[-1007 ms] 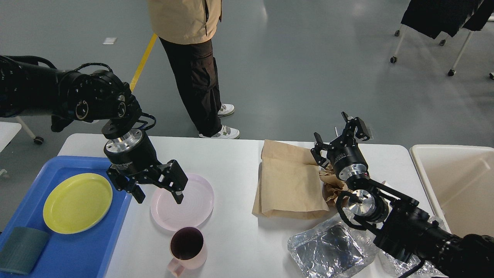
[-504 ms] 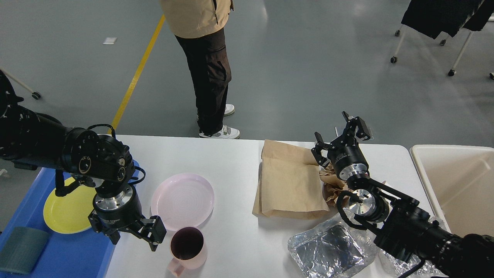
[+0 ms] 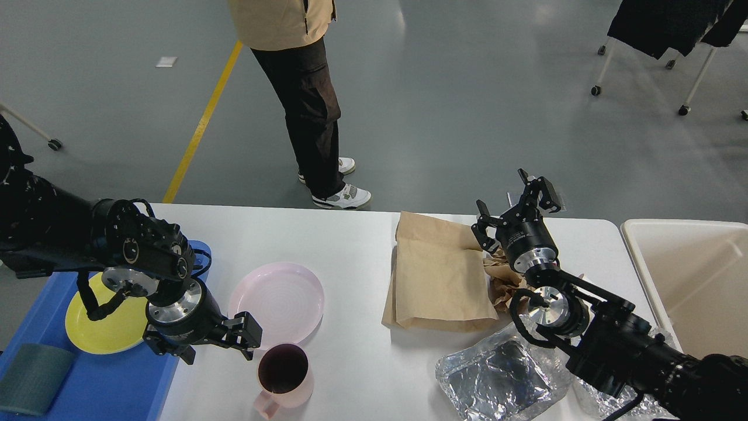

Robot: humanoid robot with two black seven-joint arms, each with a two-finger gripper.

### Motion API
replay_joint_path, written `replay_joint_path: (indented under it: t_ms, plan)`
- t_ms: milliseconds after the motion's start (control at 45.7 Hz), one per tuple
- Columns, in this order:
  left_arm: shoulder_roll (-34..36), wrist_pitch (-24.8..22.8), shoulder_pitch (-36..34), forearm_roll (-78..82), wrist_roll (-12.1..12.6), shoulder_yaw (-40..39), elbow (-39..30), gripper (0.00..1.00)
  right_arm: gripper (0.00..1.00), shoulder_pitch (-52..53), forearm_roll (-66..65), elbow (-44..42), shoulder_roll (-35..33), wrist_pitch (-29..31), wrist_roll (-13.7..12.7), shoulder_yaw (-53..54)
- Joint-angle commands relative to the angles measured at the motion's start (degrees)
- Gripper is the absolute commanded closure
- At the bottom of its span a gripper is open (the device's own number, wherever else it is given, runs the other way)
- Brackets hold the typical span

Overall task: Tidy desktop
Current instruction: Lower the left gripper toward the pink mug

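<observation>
1. left gripper point(image 3: 219, 345) hangs low at the near left, just left of the mug point(image 3: 284, 374), its two fingers spread with nothing between them.
2. right gripper point(image 3: 517, 204) is raised over the far end of the paper bag point(image 3: 438, 280), fingers spread and empty.
3. desktop point(image 3: 350, 245) fills the middle of the view, white and flat, with a blue tray point(image 3: 117, 380) overlapping its left end and a cream bin point(image 3: 689, 275) off its right end.
4. on it: a pink plate point(image 3: 276, 304) just far of the mug, the bag at centre with crumpled paper point(image 3: 502, 280) at its right, and foil point(image 3: 502, 377) near right. a yellow plate point(image 3: 105, 318) already lies in the tray.
5. handling, as a guess: the mug looks like rigid, light plastic and smooth, so take it across the rim or wall, not the handle, which points to the near edge and is partly cut off.
6. the pink plate lies flat, so a rim pinch is needed; bag, paper and foil are soft, light and crush easily, so grip a raised fold.
</observation>
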Motion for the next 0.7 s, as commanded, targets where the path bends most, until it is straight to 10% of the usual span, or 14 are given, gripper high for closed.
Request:
replay_joint_path:
  t_ms: [0, 679]
  plan:
    - [-0.2, 2.0, 0.4, -2.9, 0.0, -0.6, 0.0, 0.03, 0.00, 0.0, 0.0, 0.0, 0.0, 0.0, 0.0, 0.0]
    - [-3.4, 6.0, 5.0, -4.3, 1.8, -5.3, -0.7, 0.03, 0.00, 0.0, 0.0, 0.0, 0.0, 0.0, 0.0, 0.0]
